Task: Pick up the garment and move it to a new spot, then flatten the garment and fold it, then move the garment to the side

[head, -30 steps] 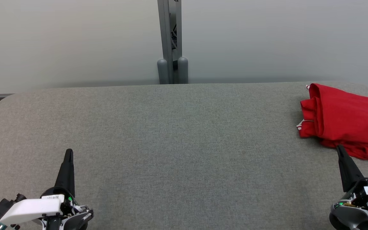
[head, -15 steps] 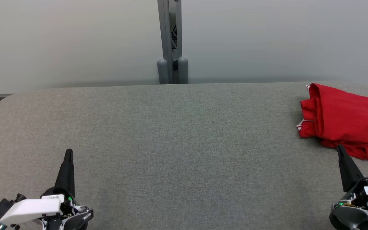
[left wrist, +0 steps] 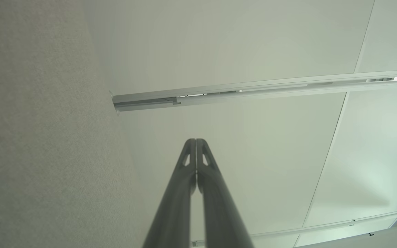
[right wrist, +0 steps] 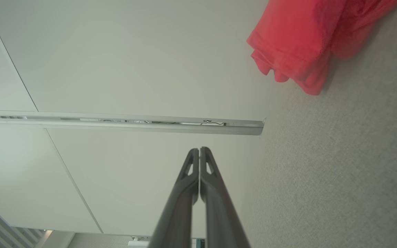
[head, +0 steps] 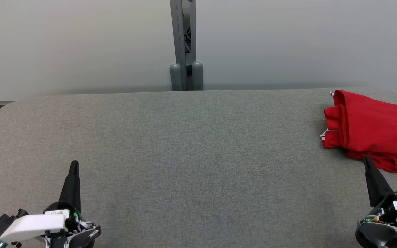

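Left pincer (head: 74, 163) closed, empty — right pincer (head: 366, 159) too, maybe brushing garment (head: 374, 127)

The head view looks down across the grey table (head: 198, 144) to the far wall (head: 81, 44). Both wrist views, low and rolled sideways, share both.

Red garment (head: 370, 132) heaped far right on grey table (head: 184, 144).

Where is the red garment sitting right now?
In the head view the red garment lies at the far right of the table, near its back edge, just beyond the shut right gripper.
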Controlling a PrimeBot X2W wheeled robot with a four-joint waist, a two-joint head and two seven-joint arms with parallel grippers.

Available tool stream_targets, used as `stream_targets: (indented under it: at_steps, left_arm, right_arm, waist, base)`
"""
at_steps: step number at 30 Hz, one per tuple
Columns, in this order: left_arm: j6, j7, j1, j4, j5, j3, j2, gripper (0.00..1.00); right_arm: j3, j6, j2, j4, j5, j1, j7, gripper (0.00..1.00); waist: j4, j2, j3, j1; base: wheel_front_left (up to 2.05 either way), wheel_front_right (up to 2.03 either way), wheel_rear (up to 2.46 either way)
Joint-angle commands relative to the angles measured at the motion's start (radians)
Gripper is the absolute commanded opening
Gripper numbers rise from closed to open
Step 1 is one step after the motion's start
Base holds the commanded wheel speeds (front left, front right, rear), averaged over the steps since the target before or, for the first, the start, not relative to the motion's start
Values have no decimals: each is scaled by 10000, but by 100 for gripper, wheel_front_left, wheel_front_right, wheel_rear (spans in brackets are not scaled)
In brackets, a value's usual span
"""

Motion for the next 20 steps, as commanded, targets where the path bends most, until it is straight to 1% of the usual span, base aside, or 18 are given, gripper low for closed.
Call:
stream_targets:
  at_steps: [1,20]
  left_arm:
    - [-51,14,-134,-20,-18,48,53,0]
    - [-51,14,-135,-19,-18,47,53,0]
  right_arm:
    - [-26,0,-23,7,-57,-63,58,0]
    - [-64,0,9,11,-79,-68,90,0]
  waist:
    - [0,0,0,0]
    - [0,0,0,0]
  base:
    - [0,0,0]
    - [0,0,0]
